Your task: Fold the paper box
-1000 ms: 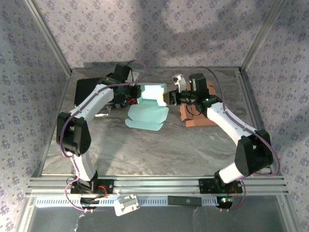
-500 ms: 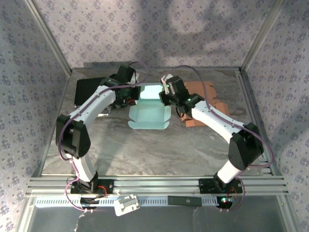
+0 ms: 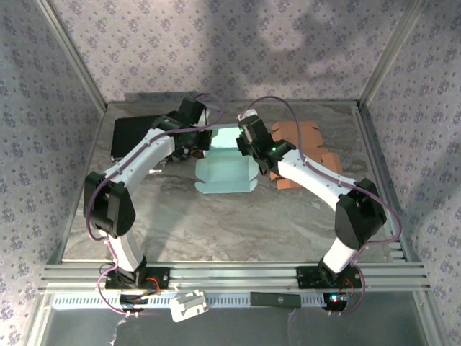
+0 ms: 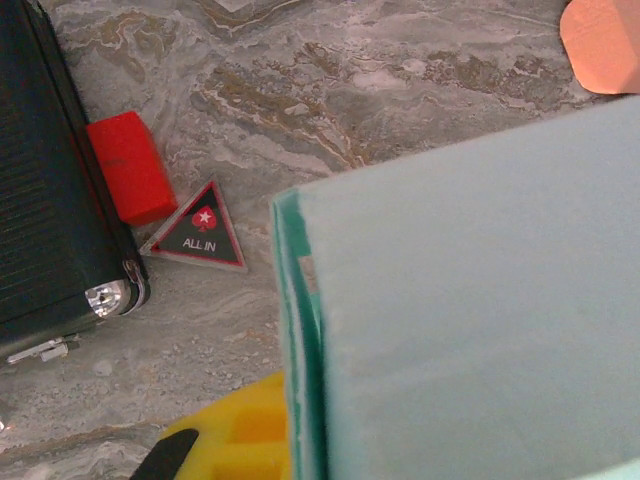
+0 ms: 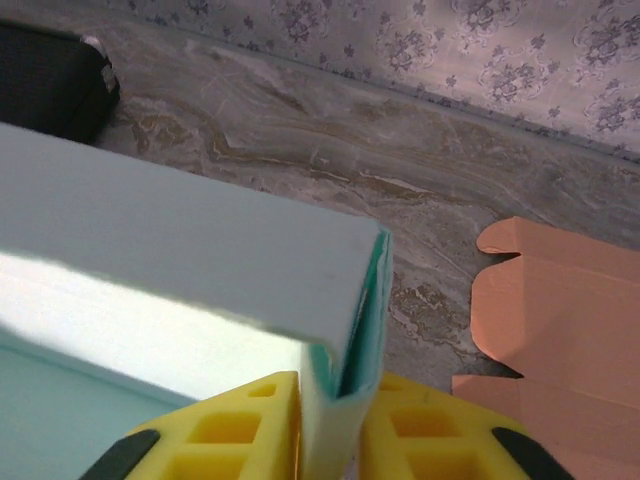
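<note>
The teal paper box [image 3: 225, 167] is held up, partly folded, over the table's back centre, its far wall raised. My left gripper [image 3: 199, 141] meets the box's left wall; in the left wrist view one yellow finger [image 4: 240, 435] presses that wall [image 4: 300, 330] from outside, and the other finger is hidden behind the paper. My right gripper [image 3: 248, 146] is at the box's right side. In the right wrist view its two yellow fingers [image 5: 235, 430] pinch the doubled-over teal side wall [image 5: 350, 390] between them.
A flat orange box blank [image 3: 306, 148] lies right of the teal box, close to the right arm. On the left are a black case [image 3: 133, 135], a red block [image 4: 130, 165] and a triangular "ALL IN" chip [image 4: 200, 238]. Patterned walls enclose the table.
The right wrist has swung left and turned over the box's right side, uncovering the orange blank. The teal box has shifted slightly right and looks squarer. The left gripper has held its place.
</note>
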Controlling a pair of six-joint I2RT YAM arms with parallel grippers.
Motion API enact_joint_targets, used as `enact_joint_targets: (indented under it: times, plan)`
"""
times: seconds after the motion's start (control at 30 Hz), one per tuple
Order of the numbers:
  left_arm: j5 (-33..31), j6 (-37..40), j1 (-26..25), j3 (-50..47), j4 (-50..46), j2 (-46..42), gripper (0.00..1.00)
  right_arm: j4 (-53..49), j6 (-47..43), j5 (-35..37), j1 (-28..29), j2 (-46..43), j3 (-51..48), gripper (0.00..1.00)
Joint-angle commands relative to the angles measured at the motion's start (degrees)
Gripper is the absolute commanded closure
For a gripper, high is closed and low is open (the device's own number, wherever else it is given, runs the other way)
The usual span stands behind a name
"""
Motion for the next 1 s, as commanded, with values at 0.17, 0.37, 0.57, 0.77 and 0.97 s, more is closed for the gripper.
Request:
enact_joint_targets:
  times: [0.17, 0.37, 0.57, 0.77, 0.97]
  plan:
    - [1.61, 0.75, -1.70, 3.14, -2.30, -1.89, 1.00, 0.68, 0.17, 3.74, 0.50, 2.75, 3.69, 0.88]
    - [0.12, -0.38, -2.24, 3.86, -3.20, -1.55, 1.00, -2.98, 1.29, 13.79, 2.49, 4.44, 5.99, 1.00]
    - [-0.69, -1.64, -2.48, 4.04, -3.33, -1.37, 1.00, -5.25, 3.09, 17.65, 3.70, 4.81, 7.02, 1.00]
    - [-1.56, -3.44, -2.41, 4.20, -3.66, -1.36, 1.00, -2.83, 2.55, 8.25, 2.93, 2.63, 4.23, 0.89]
    - [-2.43, -5.52, -2.27, 3.93, -3.66, -1.63, 1.00, 0.08, 3.44, 6.24, 2.75, 0.88, -0.22, 0.77]
